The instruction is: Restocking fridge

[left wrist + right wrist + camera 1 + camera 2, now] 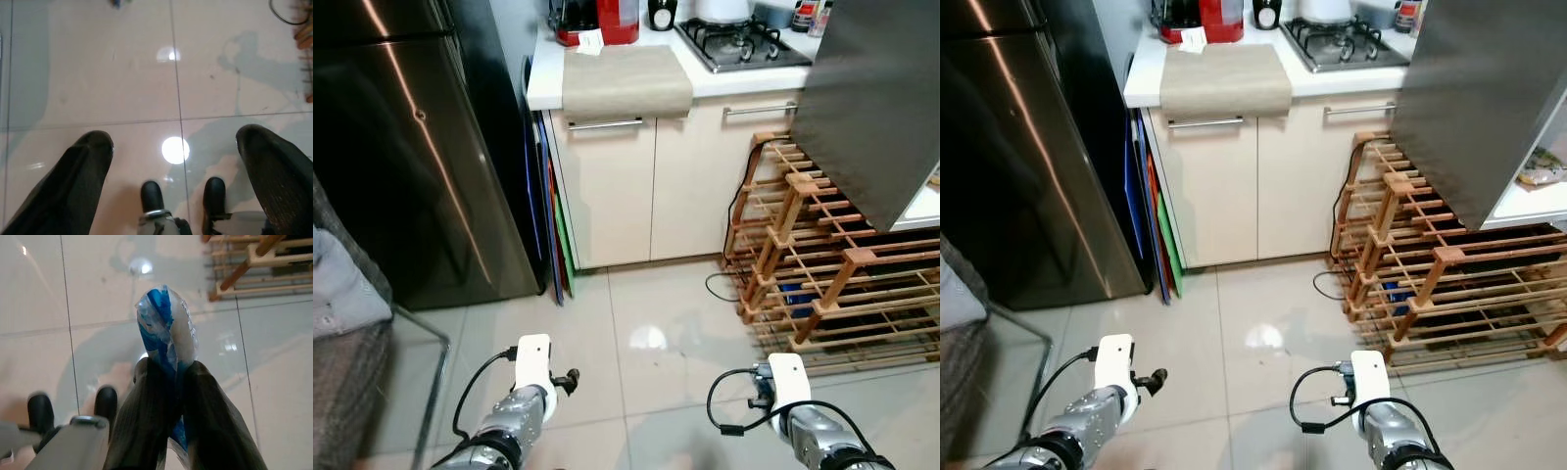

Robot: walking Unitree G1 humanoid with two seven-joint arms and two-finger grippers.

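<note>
From the head, the open fridge is standing at the right on the wooden rack (822, 264). The left gripper (176, 147) is idling, fingers apart. The right gripper (168, 382) is pinching a blue-and-white packet (168, 328) by its lower end, so it is risking a slip.

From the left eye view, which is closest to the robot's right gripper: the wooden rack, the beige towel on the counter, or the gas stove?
Right gripper, low right:
1. Wooden slatted rack, just ahead, right.
2. Beige towel, draped over the counter edge, left.
3. Steel gas stove, farther back on the counter.
</note>
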